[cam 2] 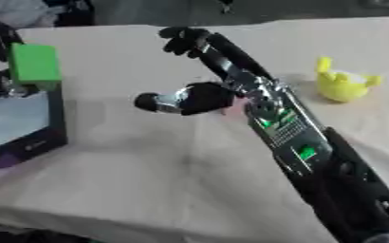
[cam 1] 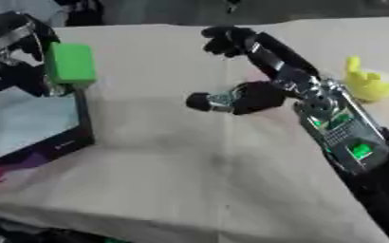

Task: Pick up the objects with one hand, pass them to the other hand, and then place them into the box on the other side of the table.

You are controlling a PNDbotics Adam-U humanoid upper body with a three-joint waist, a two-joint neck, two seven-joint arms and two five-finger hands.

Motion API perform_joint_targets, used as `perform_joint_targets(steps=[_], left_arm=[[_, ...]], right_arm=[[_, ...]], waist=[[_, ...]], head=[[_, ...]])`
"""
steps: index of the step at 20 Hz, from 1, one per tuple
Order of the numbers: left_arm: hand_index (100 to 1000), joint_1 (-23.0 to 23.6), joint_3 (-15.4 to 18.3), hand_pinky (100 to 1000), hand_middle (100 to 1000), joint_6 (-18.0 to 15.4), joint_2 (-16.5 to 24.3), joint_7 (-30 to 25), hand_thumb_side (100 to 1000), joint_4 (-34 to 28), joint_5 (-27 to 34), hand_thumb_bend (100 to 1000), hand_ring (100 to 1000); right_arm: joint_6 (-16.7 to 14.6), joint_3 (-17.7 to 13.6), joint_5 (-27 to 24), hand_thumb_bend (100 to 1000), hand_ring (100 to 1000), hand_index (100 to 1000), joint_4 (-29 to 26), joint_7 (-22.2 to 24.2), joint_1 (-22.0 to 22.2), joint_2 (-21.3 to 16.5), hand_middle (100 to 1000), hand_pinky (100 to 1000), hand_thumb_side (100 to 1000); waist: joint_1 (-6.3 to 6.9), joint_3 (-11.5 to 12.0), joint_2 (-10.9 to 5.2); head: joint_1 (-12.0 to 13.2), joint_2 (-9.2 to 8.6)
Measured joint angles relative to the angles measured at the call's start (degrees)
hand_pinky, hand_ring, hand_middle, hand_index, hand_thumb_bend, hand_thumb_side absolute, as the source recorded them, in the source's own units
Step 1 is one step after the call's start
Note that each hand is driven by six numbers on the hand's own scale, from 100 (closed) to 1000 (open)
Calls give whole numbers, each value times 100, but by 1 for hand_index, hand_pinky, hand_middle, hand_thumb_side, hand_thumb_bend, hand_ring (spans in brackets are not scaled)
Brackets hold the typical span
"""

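A green block (cam 1: 70, 63) is held up at the far left by my left hand (cam 1: 13, 45), whose dark fingers curl round its left side. The block hangs over the far right corner of a black-rimmed box (cam 1: 83, 121) with a pale bluish inside. My right hand (cam 1: 291, 81) reaches over the middle of the table with its fingers (cam 1: 225, 39) stretched toward the far side and its thumb (cam 1: 208, 100) pointing left; it is open and holds nothing. A yellow toy (cam 2: 340, 83) with a raised limb lies on the cloth to the right of the right hand.
A beige cloth (cam 1: 173, 156) covers the table, and its front edge runs along the bottom of the view. Dark clutter shows below that edge and beyond the far edge. The box takes up the left side.
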Motion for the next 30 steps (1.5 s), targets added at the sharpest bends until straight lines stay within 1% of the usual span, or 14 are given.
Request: perform_joint_targets(steps=[6, 12, 16, 18, 19, 21, 22, 23, 24, 25, 26, 27, 28, 30], left_arm=[[387, 120, 124, 714, 373, 12, 34, 115, 100, 321, -9, 362, 569], [397, 126, 184, 716, 382, -9, 33, 174, 105, 763, -150, 358, 577], [459, 126, 197, 727, 434, -55, 23, 184, 100, 1008, -222, 394, 599], [494, 126, 197, 739, 463, -100, 10, 163, 100, 1113, -273, 457, 611], [547, 126, 197, 760, 499, -123, -12, 144, 106, 1170, -304, 512, 633], [652, 126, 199, 800, 589, -167, -38, 102, 187, 1289, -367, 605, 700], [681, 126, 200, 811, 618, -191, -56, 79, 225, 1347, -400, 638, 724], [748, 126, 205, 830, 688, -215, -77, 54, 298, 1400, -434, 710, 769], [785, 126, 212, 844, 735, -239, -82, 30, 339, 1455, -472, 759, 798], [808, 126, 226, 858, 760, -262, -82, 7, 362, 1510, -516, 788, 820], [842, 126, 233, 881, 796, -283, -84, -14, 399, 1563, -565, 838, 853], [857, 126, 242, 894, 814, -302, -97, -33, 409, 1616, -617, 869, 871], [864, 126, 256, 898, 821, -317, -114, -49, 414, 1665, -674, 889, 877], [864, 125, 274, 897, 820, -336, -126, -70, 410, 1729, -756, 900, 876]], right_arm=[[43, -83, -56, 761, 820, 912, -141, -117, -4, -44, 751, 853, 545], [82, -154, -99, 762, 819, 912, -219, -201, -6, -61, 750, 852, 542], [108, -174, -104, 764, 818, 911, -256, -233, -7, -82, 749, 852, 539], [114, -174, -107, 766, 818, 911, -277, -239, -7, -88, 749, 852, 535], [116, -174, -108, 769, 818, 911, -279, -241, -7, -88, 749, 852, 528], [124, -174, -116, 773, 818, 911, -281, -247, -7, -90, 748, 851, 519], [125, -174, -118, 772, 818, 911, -283, -247, -7, -90, 748, 851, 519], [125, -174, -120, 772, 817, 911, -291, -246, -7, -91, 748, 851, 520], [126, -174, -122, 772, 817, 911, -294, -245, -7, -91, 748, 851, 520], [127, -174, -122, 772, 817, 911, -297, -245, -7, -91, 748, 851, 520], [127, -174, -123, 772, 817, 911, -304, -245, -7, -91, 748, 851, 519], [128, -174, -123, 772, 817, 911, -309, -246, -7, -92, 748, 851, 519], [129, -175, -123, 772, 817, 911, -310, -247, -7, -92, 748, 851, 519], [135, -175, -125, 772, 817, 911, -311, -253, -4, -93, 748, 851, 520]], waist=[[-33, 4, 10], [-65, -1, 25], [-65, -2, 30], [-65, -3, 34], [-65, -4, 35], [-74, -7, 41], [-82, -7, 43], [-89, -7, 43], [-91, -8, 44], [-91, -8, 44], [-91, -8, 44], [-91, -8, 44], [-91, -8, 44], [-91, -8, 44]], head=[[123, -32], [145, -70], [162, -76], [175, -76], [177, -76], [178, -76], [177, -77], [176, -77], [173, -77], [169, -77], [157, -77], [144, -77], [131, -77], [112, -77]])
